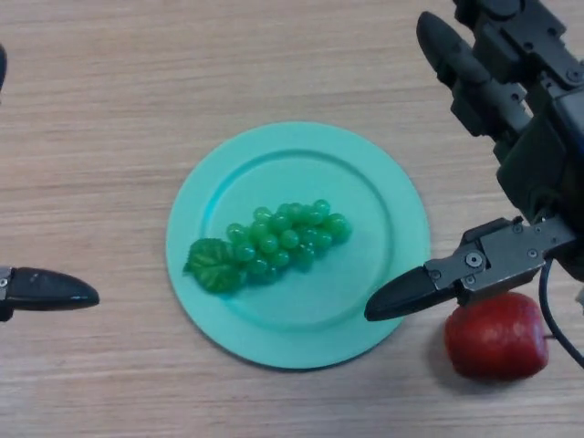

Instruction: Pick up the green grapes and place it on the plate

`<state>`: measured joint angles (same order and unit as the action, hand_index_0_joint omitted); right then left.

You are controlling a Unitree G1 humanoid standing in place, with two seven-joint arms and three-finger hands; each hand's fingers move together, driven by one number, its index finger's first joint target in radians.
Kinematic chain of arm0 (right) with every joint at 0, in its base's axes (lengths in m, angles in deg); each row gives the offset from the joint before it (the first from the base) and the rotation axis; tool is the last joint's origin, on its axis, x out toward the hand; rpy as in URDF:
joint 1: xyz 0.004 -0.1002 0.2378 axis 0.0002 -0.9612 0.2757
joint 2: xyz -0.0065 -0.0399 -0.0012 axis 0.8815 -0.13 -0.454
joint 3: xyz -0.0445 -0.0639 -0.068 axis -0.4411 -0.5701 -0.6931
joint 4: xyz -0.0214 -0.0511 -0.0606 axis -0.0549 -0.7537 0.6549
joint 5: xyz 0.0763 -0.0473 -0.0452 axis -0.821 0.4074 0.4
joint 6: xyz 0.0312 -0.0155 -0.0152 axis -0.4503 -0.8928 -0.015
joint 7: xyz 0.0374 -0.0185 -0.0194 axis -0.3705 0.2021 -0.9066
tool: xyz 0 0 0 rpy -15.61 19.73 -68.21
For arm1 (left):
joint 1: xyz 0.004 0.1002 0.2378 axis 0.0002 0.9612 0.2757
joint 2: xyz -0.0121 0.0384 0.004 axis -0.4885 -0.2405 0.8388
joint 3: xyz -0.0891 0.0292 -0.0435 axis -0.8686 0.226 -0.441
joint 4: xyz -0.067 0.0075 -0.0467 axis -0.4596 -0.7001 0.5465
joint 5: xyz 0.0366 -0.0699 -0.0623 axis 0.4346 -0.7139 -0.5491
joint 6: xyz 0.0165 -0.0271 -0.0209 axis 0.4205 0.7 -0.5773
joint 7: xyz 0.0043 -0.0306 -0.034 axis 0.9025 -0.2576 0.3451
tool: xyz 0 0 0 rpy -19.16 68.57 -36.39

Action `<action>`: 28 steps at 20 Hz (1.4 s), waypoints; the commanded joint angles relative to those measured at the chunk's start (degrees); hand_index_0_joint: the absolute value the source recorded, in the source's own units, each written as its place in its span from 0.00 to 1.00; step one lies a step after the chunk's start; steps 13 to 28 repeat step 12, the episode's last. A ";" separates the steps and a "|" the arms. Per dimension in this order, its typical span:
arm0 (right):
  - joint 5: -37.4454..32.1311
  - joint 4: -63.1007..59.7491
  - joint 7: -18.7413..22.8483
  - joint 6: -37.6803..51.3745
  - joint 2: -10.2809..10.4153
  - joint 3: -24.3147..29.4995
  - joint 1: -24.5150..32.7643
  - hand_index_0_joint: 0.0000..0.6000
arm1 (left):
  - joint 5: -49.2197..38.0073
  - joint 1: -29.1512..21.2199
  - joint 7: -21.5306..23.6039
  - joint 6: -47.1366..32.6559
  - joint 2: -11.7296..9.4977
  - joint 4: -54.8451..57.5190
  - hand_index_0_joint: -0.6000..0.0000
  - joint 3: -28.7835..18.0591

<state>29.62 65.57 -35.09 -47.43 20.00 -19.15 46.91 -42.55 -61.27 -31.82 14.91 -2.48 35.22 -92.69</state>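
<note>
A bunch of green grapes point(283, 241) with a leaf at its left end lies in the middle of the round turquoise plate point(383, 196). My right hand point(516, 137) hovers at the plate's right rim, open, fingers straight at the upper right and thumb stretched over the plate's lower right edge. It holds nothing and does not touch the grapes. Only a fingertip of my left hand point(50, 290) shows at the left edge, left of the plate and apart from it.
A red apple point(497, 335) sits on the wooden table point(109, 109) just right of the plate's lower rim, partly under my right thumb.
</note>
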 commanded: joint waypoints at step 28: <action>2.84 2.90 -1.14 9.25 -2.65 1.27 -0.02 0.00 | 19.64 -2.89 -9.88 -9.39 -0.61 3.18 1.00 0.46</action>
